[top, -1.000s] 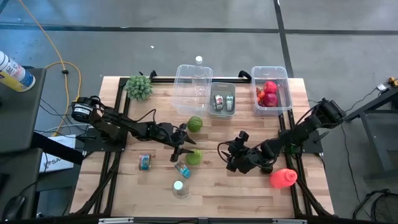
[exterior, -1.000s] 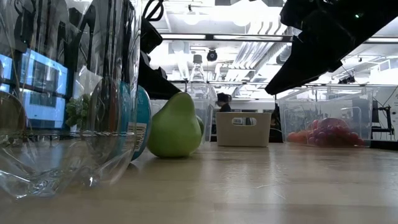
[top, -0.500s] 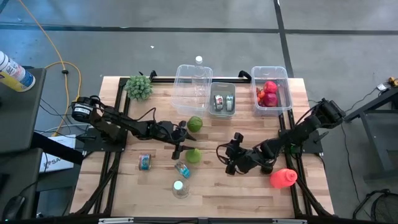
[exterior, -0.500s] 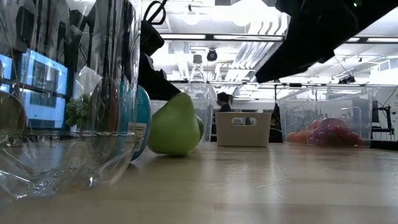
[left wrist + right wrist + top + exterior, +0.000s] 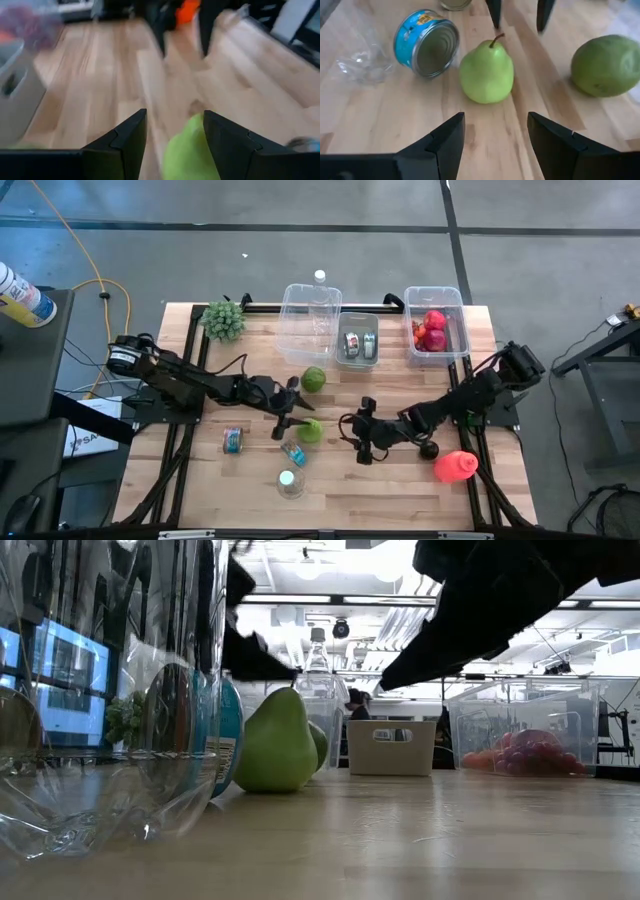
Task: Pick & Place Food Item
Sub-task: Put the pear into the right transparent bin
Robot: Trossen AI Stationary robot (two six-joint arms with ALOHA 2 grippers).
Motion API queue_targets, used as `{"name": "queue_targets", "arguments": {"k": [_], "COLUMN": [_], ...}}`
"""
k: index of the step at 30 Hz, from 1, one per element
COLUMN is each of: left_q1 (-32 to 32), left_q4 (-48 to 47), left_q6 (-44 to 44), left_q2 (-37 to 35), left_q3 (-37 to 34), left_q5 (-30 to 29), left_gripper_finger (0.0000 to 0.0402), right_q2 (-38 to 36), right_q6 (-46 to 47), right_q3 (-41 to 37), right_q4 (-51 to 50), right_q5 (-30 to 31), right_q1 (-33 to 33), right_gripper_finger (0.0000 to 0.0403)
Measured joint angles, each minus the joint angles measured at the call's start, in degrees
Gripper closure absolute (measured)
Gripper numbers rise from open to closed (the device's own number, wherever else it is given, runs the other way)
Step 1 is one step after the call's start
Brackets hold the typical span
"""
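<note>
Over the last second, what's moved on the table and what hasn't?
The right gripper has slid across the table toward the green pear, jaws open, holding nothing. The left gripper has risen slightly by the pear on its other side, also open and empty. The pear looks unmoved, upright on the wood. The round green fruit, the blue can and the bins at the back have stayed put.

Bright ceiling lights (image 5: 310,570) glaring in the low view's upper centre, arms showing as silhouettes, left wrist view blurring, overhead view evenly lit, soft shadows.
</note>
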Motion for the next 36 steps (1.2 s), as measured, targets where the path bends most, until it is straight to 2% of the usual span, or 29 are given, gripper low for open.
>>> {"name": "queue_targets", "arguments": {"k": [6, 10, 15, 19, 24, 27, 30, 36], "left_q1": [-2.3, -2.3, -1.2, -0.2, -0.6, -1.2, -1.8, -2.1], "left_q4": [0.1, 0.6, 2.0, 2.0, 3.6, 5.2, 6.6, 7.9], "left_q6": [1.3, -3.4, -8.3, -12.4, -12.1, -11.4, -8.4, -8.1], "left_q2": [-1.7, -0.4, 0.6, 0.6, 1.5, 3.0, 4.4, 5.7], "left_q3": [0.0, 0.1, 0.2, 0.2, 0.2, 0.2, 0.2, 0.5], "left_q5": [-0.4, 0.8, -2.4, -0.5, 2.7, 2.3, -0.7, 0.0], "left_gripper_finger": [0.0213, 0.0213, 0.0213, 0.0213, 0.0213, 0.0213, 0.0213, 0.0213], "right_q2": [0.0, 0.0, 0.0, 0.0, 0.0, 0.0, 0.0, 0.0], "right_q6": [1.0, 1.2, 1.2, 1.2, 1.4, 1.5, 1.5, 1.5], "right_q3": [0.0, 0.0, 0.0, 0.0, 0.0, 0.0, 0.0, 0.0], "right_q4": [-0.3, -0.3, 0.5, 0.5, 0.7, 0.9, 1.0, 1.0], "right_q5": [-1.6, -1.5, -1.5, -1.5, -1.6, -1.6, -1.6, -1.5], "right_q1": [-0.1, -0.1, -0.5, -0.9, -0.9, -0.9, -0.9, -0.9], "right_gripper_finger": [0.0198, 0.0198, 0.0198, 0.0198, 0.0198, 0.0198, 0.0198, 0.0198]}}
